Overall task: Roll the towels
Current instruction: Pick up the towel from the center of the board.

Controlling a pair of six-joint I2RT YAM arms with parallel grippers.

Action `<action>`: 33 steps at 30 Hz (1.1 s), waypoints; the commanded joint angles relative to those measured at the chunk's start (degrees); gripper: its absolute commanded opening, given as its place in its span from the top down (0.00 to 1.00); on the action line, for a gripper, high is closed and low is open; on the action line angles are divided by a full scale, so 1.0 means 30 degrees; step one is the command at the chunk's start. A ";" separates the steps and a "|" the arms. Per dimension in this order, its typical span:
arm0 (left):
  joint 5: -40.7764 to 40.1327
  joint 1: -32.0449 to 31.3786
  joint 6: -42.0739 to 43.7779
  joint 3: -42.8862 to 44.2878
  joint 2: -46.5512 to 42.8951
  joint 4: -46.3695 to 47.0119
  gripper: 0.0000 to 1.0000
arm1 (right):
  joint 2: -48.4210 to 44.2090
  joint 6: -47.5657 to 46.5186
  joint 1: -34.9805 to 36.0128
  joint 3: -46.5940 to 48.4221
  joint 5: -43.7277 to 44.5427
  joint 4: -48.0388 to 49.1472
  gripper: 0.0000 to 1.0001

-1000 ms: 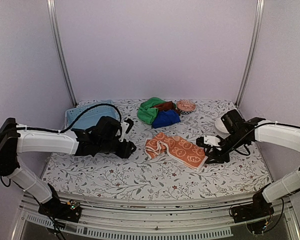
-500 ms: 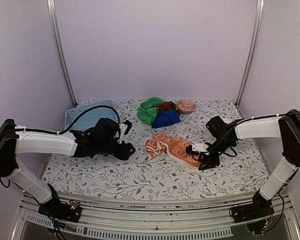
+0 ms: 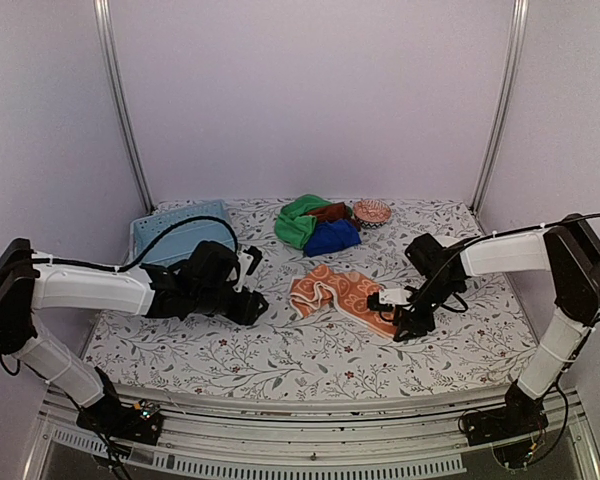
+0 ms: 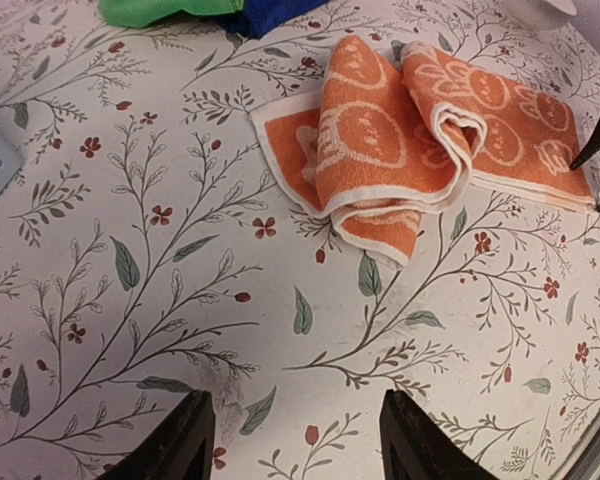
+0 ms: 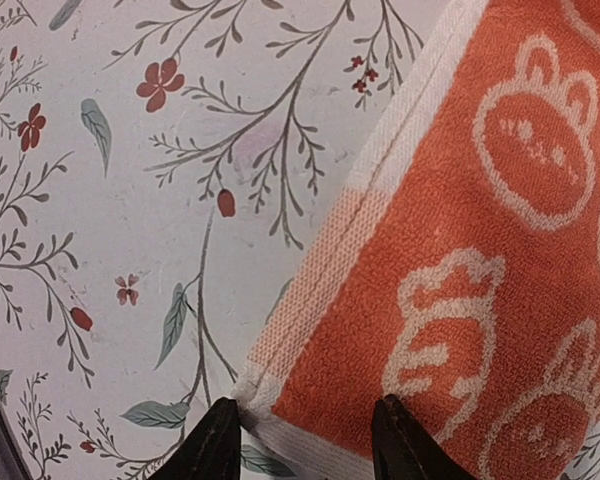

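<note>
The orange towel [image 3: 345, 295] with cream pattern lies mid-table, its left end folded over in a loose bunch [image 4: 400, 150]. My right gripper [image 3: 397, 318] is open, its jaws straddling the towel's near right corner [image 5: 280, 385] without pinching it. My left gripper [image 4: 295, 440] hangs open over bare tablecloth, left of the orange towel and apart from it. A green towel [image 3: 298, 220], a deep blue towel [image 3: 332, 238] and a rust-brown towel [image 3: 330, 211] lie piled together at the back.
A light blue slotted basket [image 3: 175, 232] stands at the back left, behind my left arm. A small patterned bowl [image 3: 372, 212] sits right of the towel pile. The flowered tablecloth [image 3: 310, 350] covers the table.
My right gripper has moved left to the orange towel's near right corner and opened wider. My left arm has lowered slightly.
</note>
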 commanded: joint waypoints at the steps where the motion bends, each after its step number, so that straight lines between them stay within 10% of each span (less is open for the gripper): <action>1: -0.0028 0.0228 -0.0117 -0.0244 -0.0204 0.0325 0.41 | 0.0381 0.0065 0.0181 0.0135 0.0588 -0.0042 0.57; 15: 0.0134 0.0282 0.0191 0.0313 0.0705 0.0812 0.40 | -0.0562 0.1797 -0.0507 0.2319 -0.0585 -0.1309 0.97; 33: 0.5245 0.1715 0.0332 1.0725 1.1487 -0.0831 0.53 | -0.3688 0.6591 -0.4279 0.2399 0.0081 0.0425 0.98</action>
